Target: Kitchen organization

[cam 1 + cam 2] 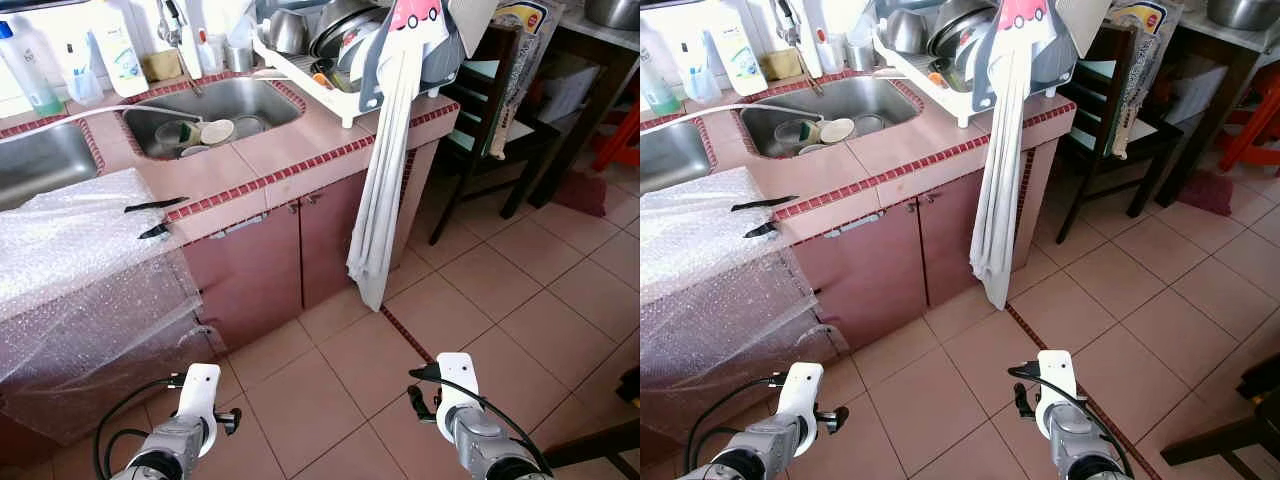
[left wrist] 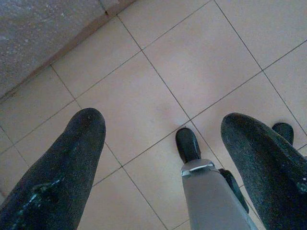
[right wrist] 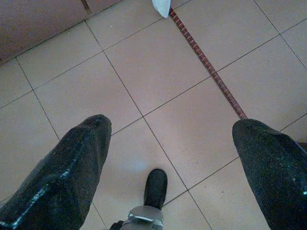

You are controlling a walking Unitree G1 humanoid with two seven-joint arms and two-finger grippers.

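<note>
Both end effectors (image 2: 163,143) (image 3: 170,153) low, sink (image 1: 215,105) well beyond.

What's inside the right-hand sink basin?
The sink basin holds a cup, a pale lid or dish and another bowl; anything beneath them is hidden.

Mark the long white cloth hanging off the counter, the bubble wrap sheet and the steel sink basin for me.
Long white cloth (image 1: 385,190): left eye view, middle of the hanging length.
Clear bubble wrap sheet (image 1: 75,250): left eye view, top surface over the counter.
Steel sink basin (image 1: 255,100): left eye view, bare inner wall.
</note>
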